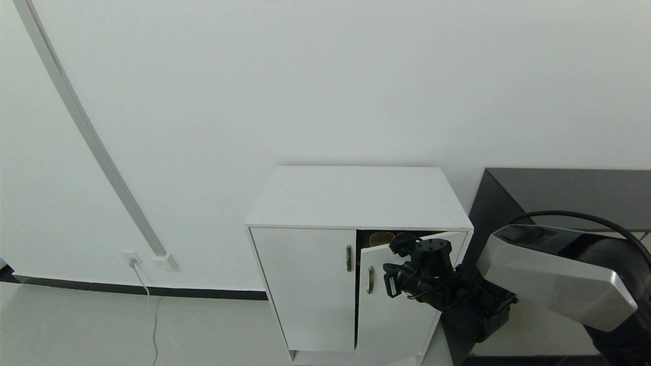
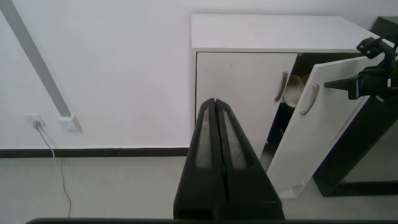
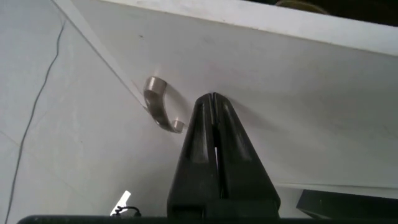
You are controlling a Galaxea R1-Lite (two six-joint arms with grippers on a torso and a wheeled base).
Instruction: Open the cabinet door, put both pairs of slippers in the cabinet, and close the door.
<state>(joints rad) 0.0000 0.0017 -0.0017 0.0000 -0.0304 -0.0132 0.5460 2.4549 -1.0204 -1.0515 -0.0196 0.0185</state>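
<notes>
The white cabinet (image 1: 356, 198) stands against the wall. Its left door (image 1: 305, 284) is closed and its right door (image 1: 391, 320) is ajar. My right gripper (image 1: 390, 282) is shut and holds nothing. It sits at the outer face of the right door (image 3: 298, 81), just beside the curved metal handle (image 3: 160, 112). Through the gap a tan shape (image 1: 381, 237), apparently a slipper (image 2: 297, 87), shows in the cabinet's upper part. My left gripper (image 2: 214, 106) is shut and holds nothing. It hangs well back from the cabinet (image 2: 273, 31), facing its front.
A dark piece of furniture (image 1: 559, 190) stands right of the cabinet, close to the open door's swing. A wall socket with a hanging cable (image 1: 133, 262) and a slanted wall conduit (image 1: 86, 127) are at the left. Grey floor (image 1: 152, 330) lies open left of the cabinet.
</notes>
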